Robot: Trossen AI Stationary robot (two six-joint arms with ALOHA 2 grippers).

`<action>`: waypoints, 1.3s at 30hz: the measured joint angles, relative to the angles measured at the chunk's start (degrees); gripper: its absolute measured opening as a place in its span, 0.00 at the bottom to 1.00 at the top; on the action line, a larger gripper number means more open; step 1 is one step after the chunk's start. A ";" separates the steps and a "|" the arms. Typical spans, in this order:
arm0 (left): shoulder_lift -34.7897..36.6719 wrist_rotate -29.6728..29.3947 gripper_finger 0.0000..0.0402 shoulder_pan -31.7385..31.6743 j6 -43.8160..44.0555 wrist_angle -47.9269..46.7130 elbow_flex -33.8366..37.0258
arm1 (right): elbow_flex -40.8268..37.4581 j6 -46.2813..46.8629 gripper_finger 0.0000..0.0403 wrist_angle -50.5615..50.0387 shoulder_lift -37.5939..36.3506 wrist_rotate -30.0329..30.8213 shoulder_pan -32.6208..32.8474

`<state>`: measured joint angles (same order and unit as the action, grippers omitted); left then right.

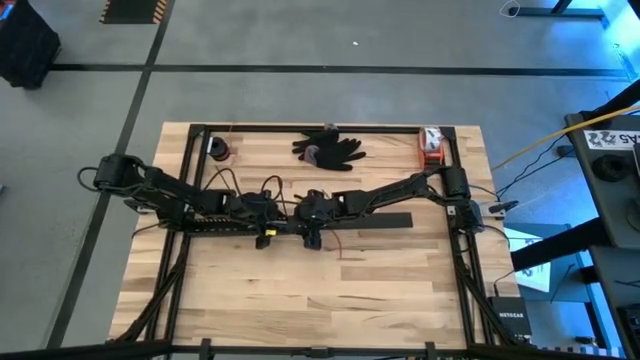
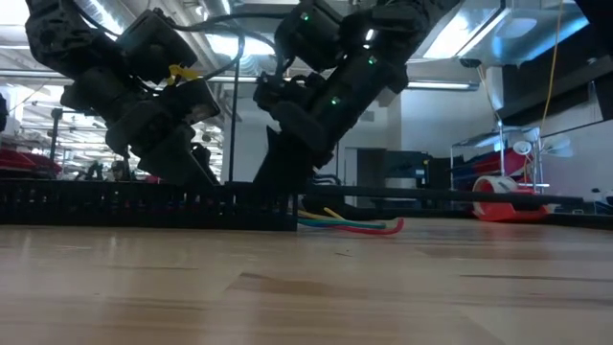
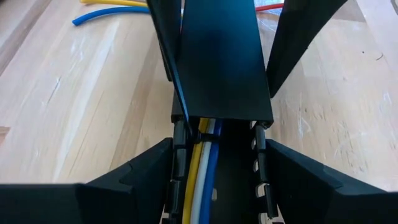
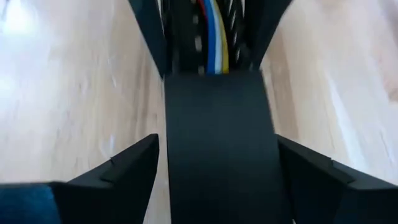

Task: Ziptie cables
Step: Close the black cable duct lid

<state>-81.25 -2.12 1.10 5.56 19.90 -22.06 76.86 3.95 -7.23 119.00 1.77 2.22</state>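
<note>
The high view looks straight down from well above on the whole pale wooden plank table (image 1: 330, 275), with both dark arms meeting near its middle. The low view sits at table-top height, looking level across the boards into the room, very near the long black comb-slotted bar (image 2: 144, 206). The left wrist view looks forward and down, close over the flat black cover strip (image 3: 221, 59) capping that bar; the right wrist view faces the same cover (image 4: 221, 149) from the opposite end, equally near. Both wrist views share the yellow, white and blue cables (image 3: 202, 171) in the channel, at 6 o'clock in the left and 12 o'clock in the right.
</note>
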 joint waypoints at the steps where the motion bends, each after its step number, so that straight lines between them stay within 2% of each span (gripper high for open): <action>1: 0.00 0.01 0.59 -0.02 0.00 0.00 0.00 | 0.00 0.01 0.70 0.68 0.00 -0.22 0.00; 5: 0.00 0.49 0.59 -0.02 -0.07 0.02 0.02 | 0.02 -0.13 0.55 2.07 0.00 -1.33 0.00; 6: 0.00 0.62 0.59 0.01 -0.21 0.02 0.02 | 0.04 -0.14 0.54 2.66 0.41 -1.34 0.00; 15: 0.00 0.65 0.59 0.12 -1.91 -0.22 0.11 | 0.13 2.71 0.54 7.78 2.14 -1.28 0.00; 23: -0.07 0.40 0.59 0.75 -2.55 -1.46 0.33 | 5.38 2.05 0.54 5.92 6.21 -2.22 0.28; 31: -0.07 0.69 0.59 0.77 -3.67 -2.14 0.24 | 6.27 0.38 0.54 5.23 6.60 -1.80 0.74; 35: -0.09 1.18 0.59 0.78 -5.00 -2.16 0.13 | 6.93 -1.36 0.54 10.52 8.16 -2.01 1.23; 39: -0.09 1.89 0.63 0.04 -3.41 -4.28 -0.82 | 7.66 -0.55 0.54 10.04 8.44 -2.35 1.19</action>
<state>-81.34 -0.23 1.14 2.15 15.62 -22.89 84.52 3.40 2.82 127.44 -0.59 3.41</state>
